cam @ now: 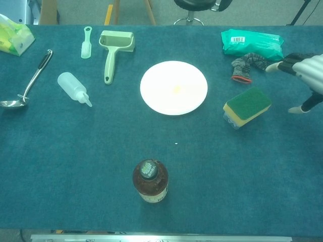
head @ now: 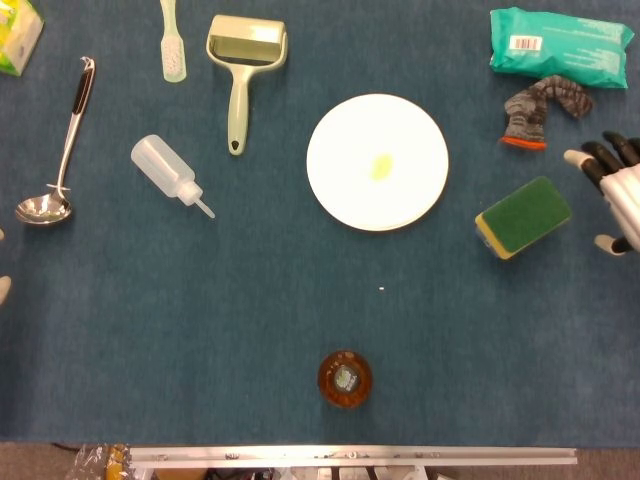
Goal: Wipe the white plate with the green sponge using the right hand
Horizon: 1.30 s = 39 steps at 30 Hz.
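The white plate (head: 350,190) (cam: 161,98) lies at the middle of the blue table cloth, with a small yellow smear (head: 381,167) (cam: 176,89) near its centre. The green sponge with a yellow base (head: 523,216) (cam: 247,106) lies to the plate's right, tilted. My right hand (head: 615,195) (cam: 305,75) comes in from the right edge just beyond the sponge, fingers spread and empty, not touching it. Only a pale tip of my left hand (head: 3,290) shows at the left edge of the head view.
A grey sock (head: 540,108) and a green wipes pack (head: 560,46) lie behind the sponge. A brown bottle (head: 345,378) (cam: 150,180) stands near the front edge. A squeeze bottle (head: 168,172), a lint roller (head: 243,60), a ladle (head: 60,150) and a small brush (head: 172,45) lie at the left.
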{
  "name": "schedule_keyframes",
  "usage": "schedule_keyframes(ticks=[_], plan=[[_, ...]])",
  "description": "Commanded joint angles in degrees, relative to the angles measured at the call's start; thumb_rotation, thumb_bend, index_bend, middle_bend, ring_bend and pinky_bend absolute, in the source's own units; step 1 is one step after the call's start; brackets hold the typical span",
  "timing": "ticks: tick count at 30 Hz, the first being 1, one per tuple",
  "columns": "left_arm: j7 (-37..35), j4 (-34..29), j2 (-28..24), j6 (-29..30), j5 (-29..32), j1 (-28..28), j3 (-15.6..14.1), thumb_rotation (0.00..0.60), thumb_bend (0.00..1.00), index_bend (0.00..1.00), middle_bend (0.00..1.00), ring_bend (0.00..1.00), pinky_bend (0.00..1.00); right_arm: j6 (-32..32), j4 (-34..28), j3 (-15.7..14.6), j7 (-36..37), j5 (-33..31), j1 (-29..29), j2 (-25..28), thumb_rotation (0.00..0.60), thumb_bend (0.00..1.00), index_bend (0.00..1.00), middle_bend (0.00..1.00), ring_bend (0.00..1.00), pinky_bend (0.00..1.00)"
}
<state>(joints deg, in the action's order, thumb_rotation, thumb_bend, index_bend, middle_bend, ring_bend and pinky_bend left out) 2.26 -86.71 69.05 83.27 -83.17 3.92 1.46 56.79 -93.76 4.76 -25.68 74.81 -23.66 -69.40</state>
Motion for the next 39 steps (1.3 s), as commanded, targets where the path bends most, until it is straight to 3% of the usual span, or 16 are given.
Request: schedule_keyframes(ticks=[1,13,20,39], plan=[[-0.28,0.13,0.03,0.02,-0.06,-0.12,-0.14,0.6,0.2,0.39,0.4,0.31,0.46,-1.72,1.96,0.05,-0.02,-1.08,-1.44,-1.8,0.6,0.0,0.18,0.17,0.09,0.17],[-2.5,2.03,0.62,-0.46,0.18,-0.32,-0.24,0.6,0.2,0.39,0.4,0.31,0.46,-4.13,5.55,-1.0,0.54,-2.33,-4.11,-6.2,0.6,0.0,0.18,0.18,0.09,0.17],[-2.93,2.23,0.63,-0.31,-0.06,-0.39,-0.26,0.6,0.2,0.39,0.4,0.31,0.46,-3.55,6.22,-1.62,1.02,-2.13,-4.39,-6.71,0.6,0.0,0.18,0.23,0.1,0.17],[-3.49,2.73,0.87,-0.77,0.06,-0.47,-0.38,0.6,0.2,0.39,0.4,0.31,0.46,-2.14,9.47,-2.66,1.42,-2.22,-4.9,-9.27,0.6,0.04,0.3,0.43,0.31,0.2]])
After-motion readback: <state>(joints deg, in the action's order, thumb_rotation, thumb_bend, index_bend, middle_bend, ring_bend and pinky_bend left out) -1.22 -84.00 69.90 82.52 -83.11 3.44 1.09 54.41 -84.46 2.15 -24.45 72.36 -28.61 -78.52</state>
